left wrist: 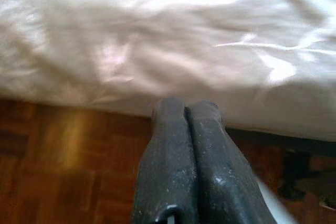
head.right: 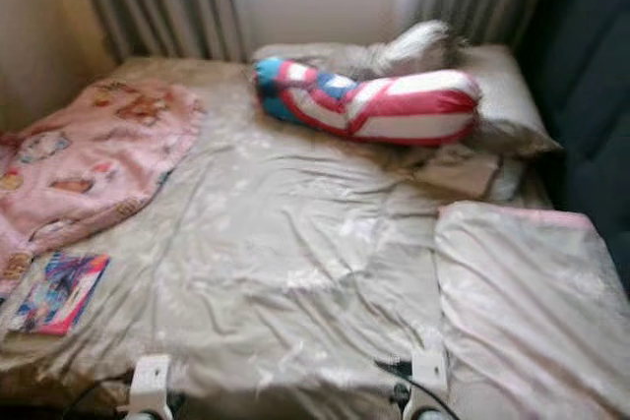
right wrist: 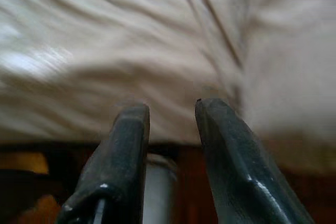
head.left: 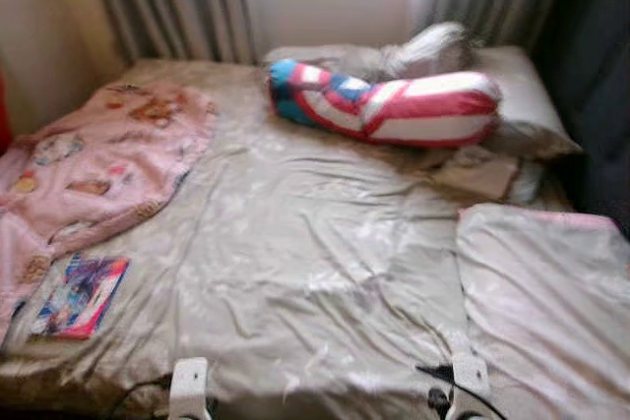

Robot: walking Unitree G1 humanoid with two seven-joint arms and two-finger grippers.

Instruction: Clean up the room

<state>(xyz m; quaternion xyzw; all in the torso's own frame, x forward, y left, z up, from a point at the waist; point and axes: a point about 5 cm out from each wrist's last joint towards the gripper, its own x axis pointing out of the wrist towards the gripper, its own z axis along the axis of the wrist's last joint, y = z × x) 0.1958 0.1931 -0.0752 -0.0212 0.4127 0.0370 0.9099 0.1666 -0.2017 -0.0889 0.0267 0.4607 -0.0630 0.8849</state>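
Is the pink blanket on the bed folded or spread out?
Spread out, not folded: the pink blanket lies loosely rumpled in one layer over the left side of the bed, one edge trailing toward the colourful book.

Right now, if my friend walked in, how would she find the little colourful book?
Start at the big bed with the wrinkly beige sheet. Go to the pink blanket spread over the robot's left side, then follow it down to the near corner. There the book lies flat on the sheet, beside the blanket's lower edge: it is the only small, thin rectangle, with a bright blue and pink cover.
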